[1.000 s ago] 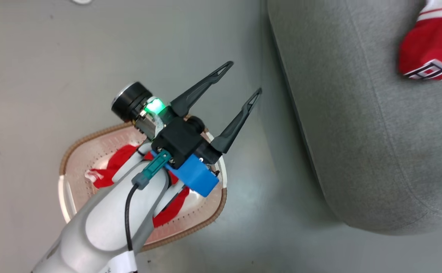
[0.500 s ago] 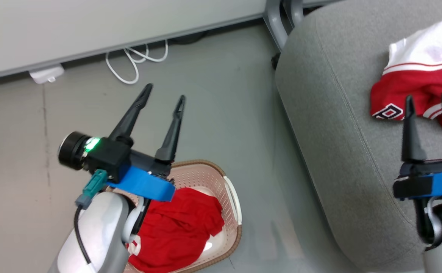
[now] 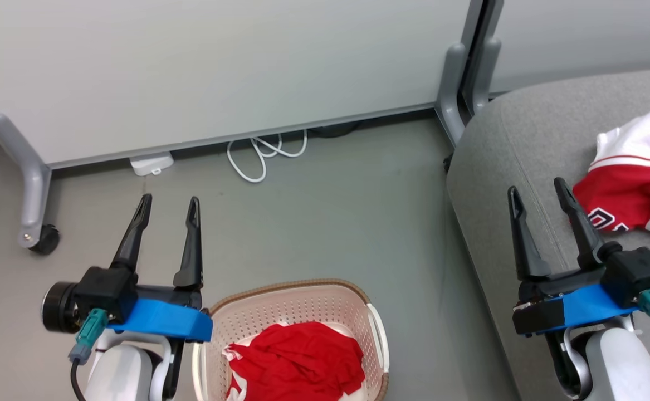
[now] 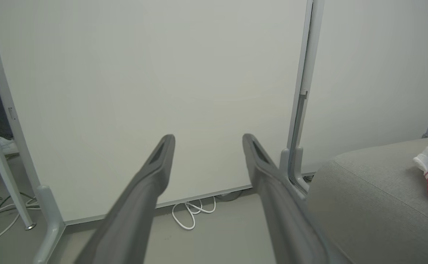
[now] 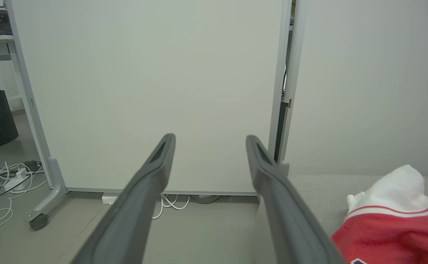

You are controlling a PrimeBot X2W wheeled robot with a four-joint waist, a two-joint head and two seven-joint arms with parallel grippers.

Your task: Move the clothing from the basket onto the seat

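Either side of the basket, holding left claw and right claw spread, red garment lying inside, jersey lying on seat at right.

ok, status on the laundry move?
Left gripper open, empty, beside basket. Right gripper open, empty, by seat edge. One red garment in basket, jersey on seat. Nothing seen in the way.

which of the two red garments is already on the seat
The jersey with white striped trim and dark lettering, lying on the grey seat at the right. The plain red garment sits bunched inside the basket.
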